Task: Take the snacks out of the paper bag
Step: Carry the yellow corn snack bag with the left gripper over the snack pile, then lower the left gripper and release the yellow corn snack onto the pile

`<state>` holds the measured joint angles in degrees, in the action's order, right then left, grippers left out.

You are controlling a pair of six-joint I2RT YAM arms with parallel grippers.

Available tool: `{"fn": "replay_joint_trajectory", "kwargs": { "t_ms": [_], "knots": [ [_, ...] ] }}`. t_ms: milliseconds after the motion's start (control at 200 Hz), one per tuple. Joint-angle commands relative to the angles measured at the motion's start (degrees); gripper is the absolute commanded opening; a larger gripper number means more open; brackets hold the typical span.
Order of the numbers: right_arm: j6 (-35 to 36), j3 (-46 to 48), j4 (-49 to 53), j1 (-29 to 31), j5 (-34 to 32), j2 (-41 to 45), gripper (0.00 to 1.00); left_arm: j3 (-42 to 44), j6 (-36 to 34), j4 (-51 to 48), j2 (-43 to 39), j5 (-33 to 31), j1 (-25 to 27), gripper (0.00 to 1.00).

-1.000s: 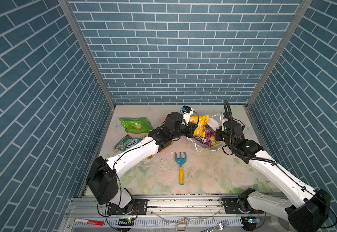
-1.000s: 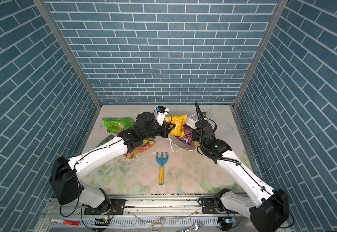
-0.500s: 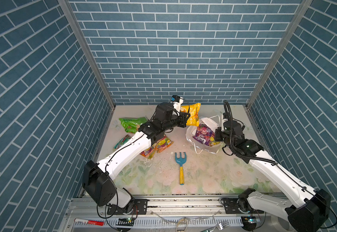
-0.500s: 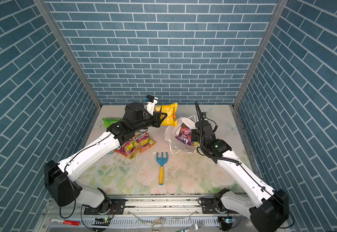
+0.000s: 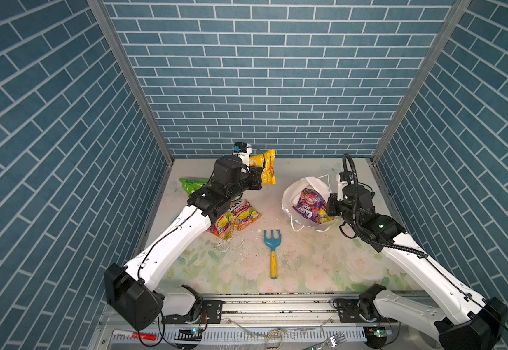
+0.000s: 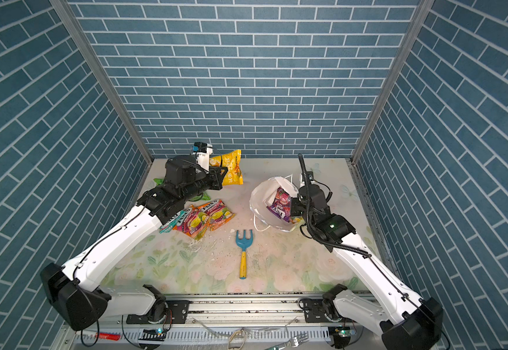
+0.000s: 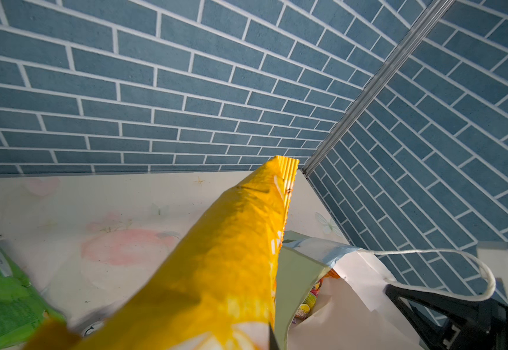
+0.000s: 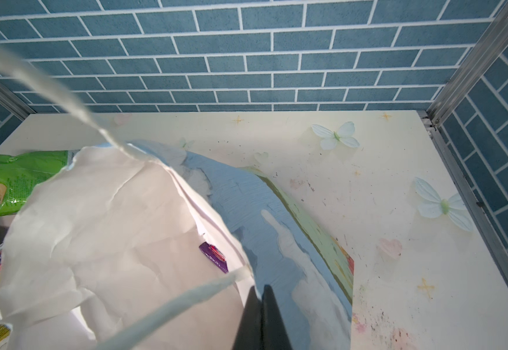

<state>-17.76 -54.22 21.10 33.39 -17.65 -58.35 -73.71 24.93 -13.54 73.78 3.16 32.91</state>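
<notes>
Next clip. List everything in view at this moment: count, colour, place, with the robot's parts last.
yellow packet: one, yellow-orange, held in the air over the far side of the table
green packet: one, bright green, far left, partly behind the left arm
fruit packets: two, orange-red, on the table left of centre
teal packet: one, teal-white, beside them, partly under the left arm
purple packet: one, purple, inside the bag
paper bag: one, white inside, sky print outside, right of centre, mouth open
toy rake: one, blue head, yellow handle, middle
fork: one, silver, front ledge
table: one, pale floral
left gripper: shut on the yellow packet
right gripper: shut on the paper bag's edge
</notes>
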Motion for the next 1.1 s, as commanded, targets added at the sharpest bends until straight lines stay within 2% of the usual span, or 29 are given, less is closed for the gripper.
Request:
{"fn": "replay_joint_trajectory", "kwargs": {
  "t_ms": [0, 210, 315, 595, 825, 1095],
  "knots": [
    [3.9, 2.7, -0.7, 0.2, 1.1, 1.6, 0.00, 4.2, -1.4, -0.9, -3.4, -4.3, -0.3, 0.00],
    [9.6, 6.5, -1.1, 0.2, 5.1, 2.9, 0.00, 10.5, -1.3, -1.1, -6.0, -8.4, -0.3, 0.00],
    [11.9, 7.1, 0.7, 0.2, 9.7, 3.6, 0.00, 11.8, -1.3, -0.6, -5.8, -8.4, -0.4, 0.00],
    [13.6, 9.8, 1.3, 0.3, 14.6, 6.4, 0.00, 14.5, -1.3, 2.9, -2.1, -7.9, -0.4, 0.00],
    [13.9, 10.8, 2.5, 0.3, 15.6, 8.2, 0.00, 16.1, -0.1, 5.1, 0.6, -5.5, -1.9, 0.00],
    [13.3, 11.8, 4.1, 0.4, 12.7, 9.6, 0.00, 18.1, 0.4, 6.7, 1.4, -5.0, -4.8, 0.00]
  ]
}}
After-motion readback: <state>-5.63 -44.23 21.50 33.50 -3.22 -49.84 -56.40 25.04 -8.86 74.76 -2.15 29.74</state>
